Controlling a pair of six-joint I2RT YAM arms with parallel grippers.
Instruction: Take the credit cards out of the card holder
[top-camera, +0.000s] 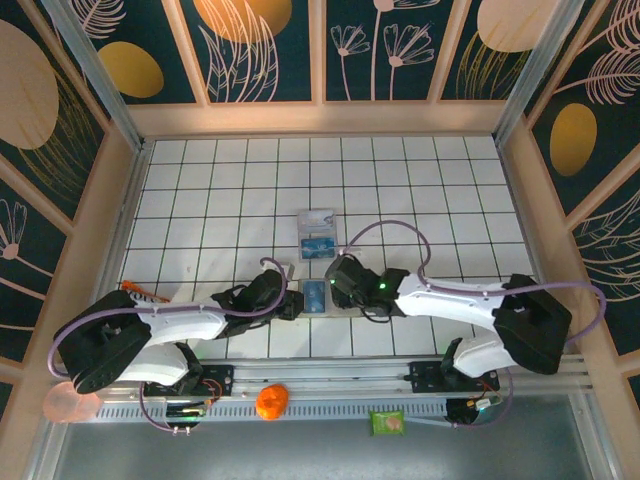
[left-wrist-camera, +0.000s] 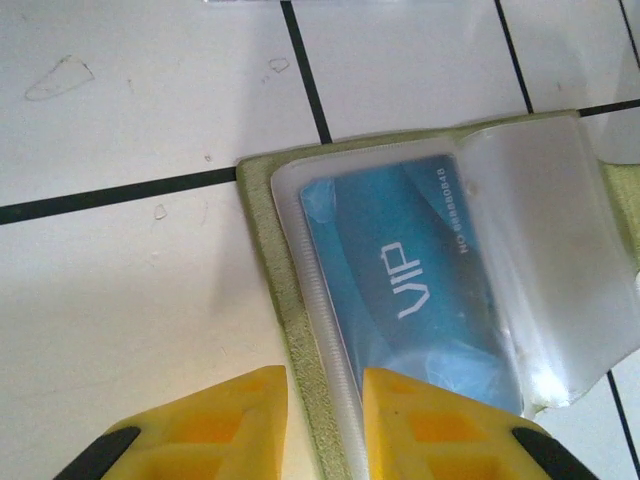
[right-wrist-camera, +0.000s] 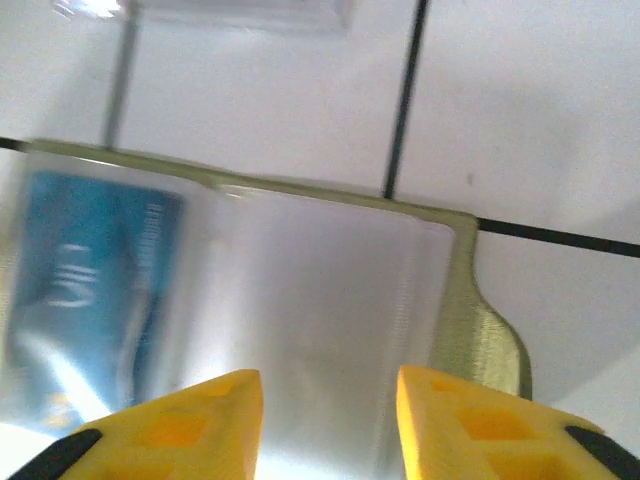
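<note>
The card holder (top-camera: 315, 297) lies open on the tiled table between my two grippers. Its yellow-green edge (left-wrist-camera: 262, 230) frames a clear sleeve with a blue VIP card (left-wrist-camera: 400, 270) inside. My left gripper (left-wrist-camera: 322, 372) is narrowly open, its fingers straddling that edge and the sleeve's seam without pinching them. My right gripper (right-wrist-camera: 328, 375) is open above an empty-looking clear sleeve (right-wrist-camera: 320, 290), with the holder's rim (right-wrist-camera: 470, 310) to the right and the blue card (right-wrist-camera: 85, 260) to the left. Two credit cards, one pale (top-camera: 317, 220) and one blue (top-camera: 318, 245), lie on the table beyond the holder.
An orange object (top-camera: 271, 401) and a green packet (top-camera: 387, 422) sit on the rail by the arm bases. A pink cup (top-camera: 70, 405) stands at the near left. Wooden walls (top-camera: 120, 200) close in the table on three sides.
</note>
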